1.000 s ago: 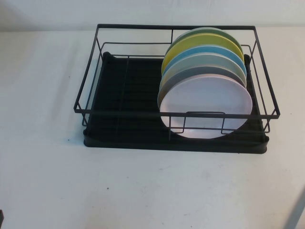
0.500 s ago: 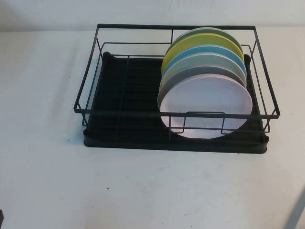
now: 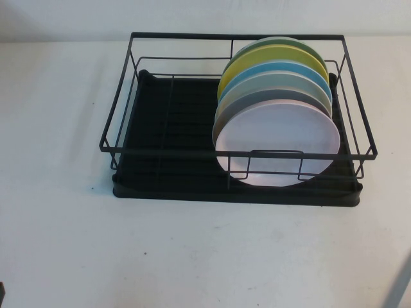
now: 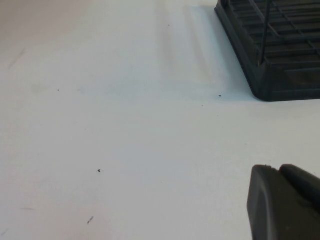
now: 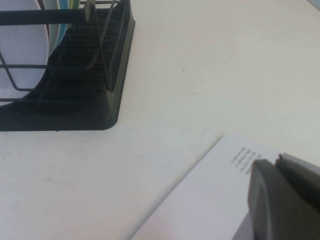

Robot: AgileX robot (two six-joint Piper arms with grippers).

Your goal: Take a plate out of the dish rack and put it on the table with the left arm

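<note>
The pale pink plate (image 3: 276, 144) stands on edge at the front of a row of plates in the right half of the black wire dish rack (image 3: 237, 37). The rack sits at the back middle of the white table (image 3: 192, 256). My left gripper (image 4: 277, 170) is shut and empty, low over the bare table, short of the rack's near left corner (image 4: 280, 75). My right gripper (image 5: 275, 159) is shut and empty, near the rack's right corner (image 5: 115, 75). The pink plate's edge also shows in the right wrist view (image 5: 20, 45).
Behind the pink plate stand a grey plate (image 3: 263, 97), a light blue plate (image 3: 298, 68), a yellow plate (image 3: 257, 61) and a green plate (image 3: 286, 43). The rack's left half holds nothing. A white printed sheet (image 5: 210, 195) lies on the table under my right gripper.
</note>
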